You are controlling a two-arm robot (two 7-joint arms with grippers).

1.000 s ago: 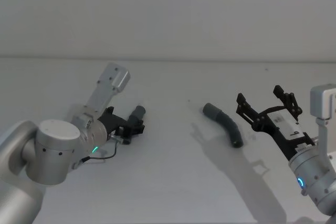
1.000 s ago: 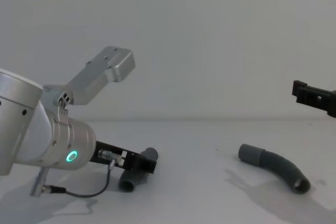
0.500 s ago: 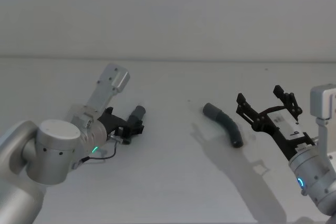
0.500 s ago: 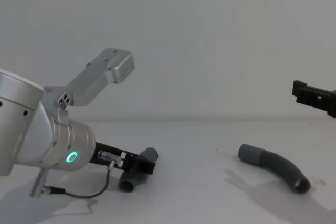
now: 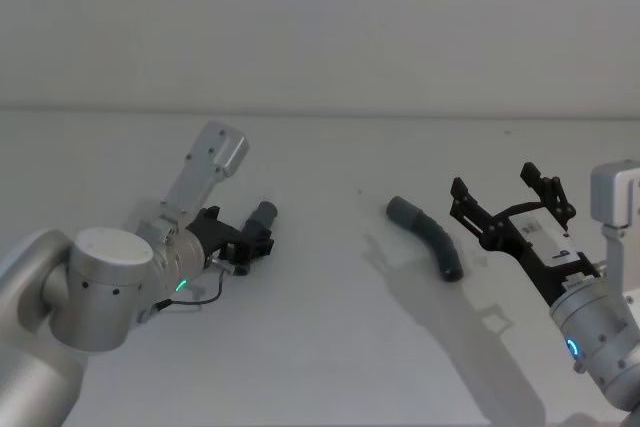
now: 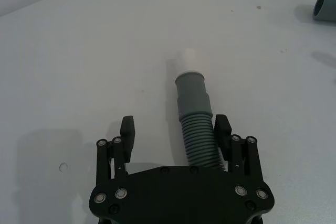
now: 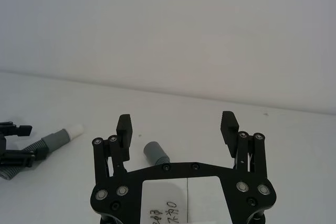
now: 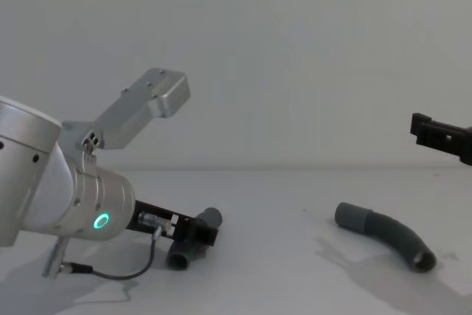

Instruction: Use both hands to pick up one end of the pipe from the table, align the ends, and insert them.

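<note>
On the white table [image 5: 330,337] the shorter ribbed pipe piece [image 6: 198,132] lies between the spread fingers of my left gripper [image 6: 175,129], closer to one finger. Its grey cuff [image 6: 192,94] and white tip [image 6: 188,59] stick out past the fingertips. In the head view this left gripper [image 5: 247,240] sits low over the pipe piece [image 5: 262,217]. The longer curved piece [image 5: 428,235] rests mid-table with its cuff end [image 7: 155,153] pointing away from me. My right gripper [image 5: 503,194] hovers open to its right, well above the table, holding nothing.
A thin black cable [image 8: 125,269] loops from the left wrist with the green ring [image 8: 100,220] to the left gripper. A pale wall [image 5: 320,27] stands behind the table's far edge. Bare table separates the two pipe pieces.
The left gripper has edged slightly back along the short pipe piece. The right arm and both pipe pieces have not moved.
</note>
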